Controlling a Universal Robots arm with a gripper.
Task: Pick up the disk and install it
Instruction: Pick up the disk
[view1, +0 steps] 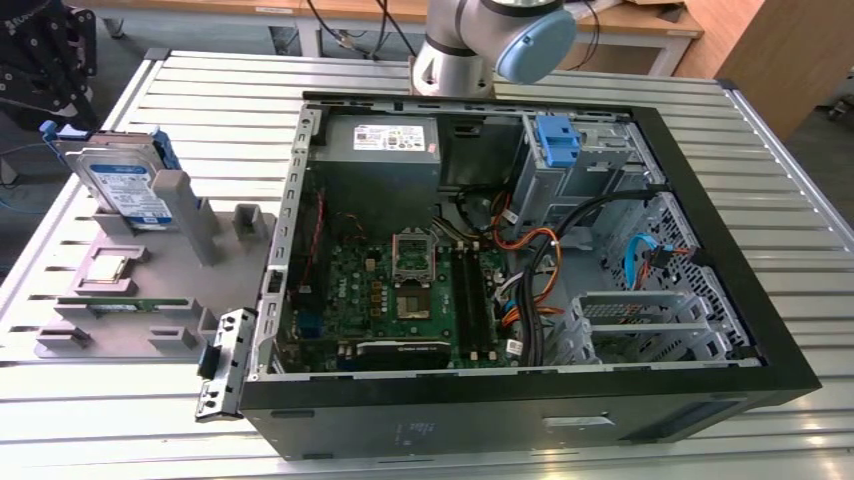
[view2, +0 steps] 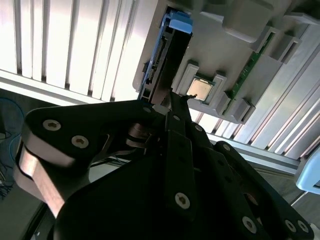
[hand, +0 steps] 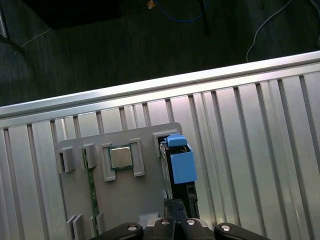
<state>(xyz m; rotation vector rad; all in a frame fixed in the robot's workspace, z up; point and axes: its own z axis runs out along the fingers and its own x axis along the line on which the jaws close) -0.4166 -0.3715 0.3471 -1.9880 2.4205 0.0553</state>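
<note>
The disk stands on edge in a slot of the grey holder at the exterior view's left, silver with a white-and-blue label and blue rails. In both wrist views it shows edge-on from above, a dark slab with a blue carrier. My gripper hangs well above the holder, over the disk's end, apart from it. Its black fingers lie pressed together, shut on nothing.
The holder also carries a square silver chip and a green memory stick. The open computer case lies at the middle of the slatted metal table, with a blue bracket at its drive bay.
</note>
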